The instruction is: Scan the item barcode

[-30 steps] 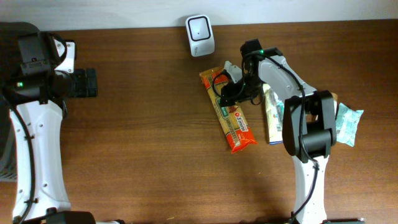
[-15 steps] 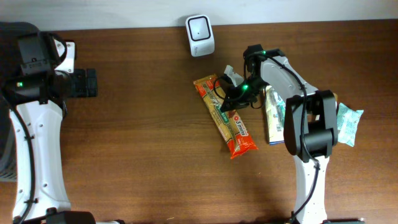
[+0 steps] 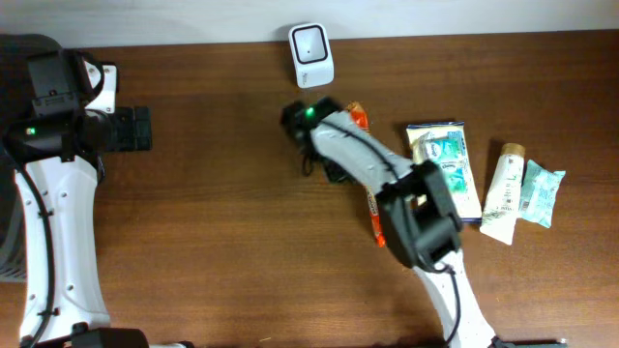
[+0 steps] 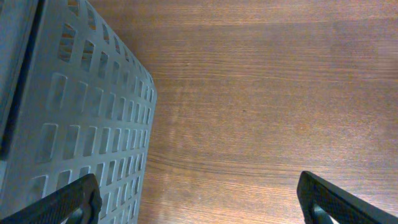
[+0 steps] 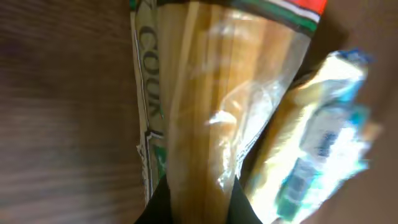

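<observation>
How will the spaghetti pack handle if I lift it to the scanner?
Probably stiff: the spaghetti pack shows straight dry strands along its length, so it should not droop. Its glossy film looks slippery, and the right fingers pinch a narrow width, so it may pivot. Hard squeezing could snap strands.

We see a dark brown wooden surface [image 3: 193, 242] carrying a white box-shaped scanner [image 3: 311, 55], a blue-and-white flat packet [image 3: 445, 169], a cream plastic tube [image 3: 503, 193] and a teal pouch [image 3: 540, 193].
</observation>
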Tool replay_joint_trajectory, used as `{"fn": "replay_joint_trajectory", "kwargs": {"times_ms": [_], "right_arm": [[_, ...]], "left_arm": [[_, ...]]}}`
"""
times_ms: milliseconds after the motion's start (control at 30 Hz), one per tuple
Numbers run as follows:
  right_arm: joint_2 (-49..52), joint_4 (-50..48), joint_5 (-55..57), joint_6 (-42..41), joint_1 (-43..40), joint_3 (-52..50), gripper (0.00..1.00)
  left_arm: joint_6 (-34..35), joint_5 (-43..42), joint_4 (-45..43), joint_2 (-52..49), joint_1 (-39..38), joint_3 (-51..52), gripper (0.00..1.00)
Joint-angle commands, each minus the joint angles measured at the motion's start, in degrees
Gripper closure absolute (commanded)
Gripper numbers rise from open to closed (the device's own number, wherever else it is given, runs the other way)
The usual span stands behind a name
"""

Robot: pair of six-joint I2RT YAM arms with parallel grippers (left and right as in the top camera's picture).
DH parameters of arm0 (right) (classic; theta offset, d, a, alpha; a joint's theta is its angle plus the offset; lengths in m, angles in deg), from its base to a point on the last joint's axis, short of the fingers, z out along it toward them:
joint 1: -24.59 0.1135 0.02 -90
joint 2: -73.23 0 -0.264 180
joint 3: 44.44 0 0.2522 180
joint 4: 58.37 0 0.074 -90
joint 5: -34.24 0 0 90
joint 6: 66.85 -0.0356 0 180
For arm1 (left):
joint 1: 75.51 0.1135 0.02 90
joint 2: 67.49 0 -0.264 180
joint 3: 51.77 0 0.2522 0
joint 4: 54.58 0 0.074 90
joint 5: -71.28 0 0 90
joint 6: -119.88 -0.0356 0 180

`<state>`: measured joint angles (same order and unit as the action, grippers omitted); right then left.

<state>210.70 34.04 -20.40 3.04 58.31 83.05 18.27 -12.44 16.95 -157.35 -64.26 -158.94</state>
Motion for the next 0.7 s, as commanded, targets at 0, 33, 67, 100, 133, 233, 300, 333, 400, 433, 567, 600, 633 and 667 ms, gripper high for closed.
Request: {"fn": "replay_joint_trajectory", "kwargs": {"times_ms": [0, 33, 67, 100, 133, 233, 300, 333, 400, 433, 567, 600, 633, 667], "right_arm": [[3.1, 0.1, 2.3, -1.3, 1.5, 0.9, 0.91], [3.1, 0.0, -0.6, -1.2, 2.8, 1.0, 0.78], [3.1, 0.0, -2.1, -1.2, 3.5, 1.0, 0.71], [3.1, 0.0, -4.1, -1.2, 4.6, 1.0, 0.63], [3.1, 0.0, -6.4, -1.2, 5.7, 1.0, 0.59], [3.1, 0.0, -15.4, 3.6, 9.7, 1.7, 0.59], [3.0, 1.1, -19.3, 6.8, 12.2, 4.2, 0.59], [3.0, 2.8, -24.3, 9.1, 13.1, 9.0, 0.59], [3.0, 3.3, -30.9, 13.5, 13.0, 12.5, 0.59], [3.0, 4.1, -35.3, 15.8, 12.4, 15.7, 0.59], [3.0, 10.5, -38.8, 16.9, 6.9, 28.1, 0.58], [3.0, 12.8, -38.8, 16.9, 4.0, 31.4, 0.58], [3.0, 13.8, -38.8, 16.9, 2.3, 32.6, 0.54], [3.0, 15.1, -38.9, 16.9, -0.9, 33.6, 0.47]], "left_arm": [[-0.7, 0.2, -0.1, 0.6, 0.3, -0.8, 0.01], [-0.7, 0.2, -0.1, 0.6, 0.3, -0.8, 0.01], [-0.7, 0.2, -0.1, 0.6, 0.3, -0.8, 0.01], [-0.7, 0.2, 0.0, 0.6, 0.3, -0.8, 0.01], [-0.7, 0.2, -0.1, 0.6, 0.3, -0.8, 0.01], [-0.7, 0.2, 0.0, 0.6, 0.3, -0.8, 0.01], [-0.7, 0.2, -0.1, 0.6, 0.3, -0.8, 0.01], [-0.7, 0.2, -0.1, 0.6, 0.3, -0.8, 0.01], [-0.7, 0.2, -0.1, 0.6, 0.3, -0.8, 0.01], [-0.7, 0.2, 0.0, 0.6, 0.3, -0.8, 0.01], [-0.7, 0.2, -0.1, 0.6, 0.3, -0.8, 0.01], [-0.7, 0.2, -0.1, 0.6, 0.3, -0.8, 0.01], [-0.7, 0.2, 0.0, 0.6, 0.3, -0.8, 0.01], [-0.7, 0.2, -0.1, 0.6, 0.3, -0.8, 0.01]]}}
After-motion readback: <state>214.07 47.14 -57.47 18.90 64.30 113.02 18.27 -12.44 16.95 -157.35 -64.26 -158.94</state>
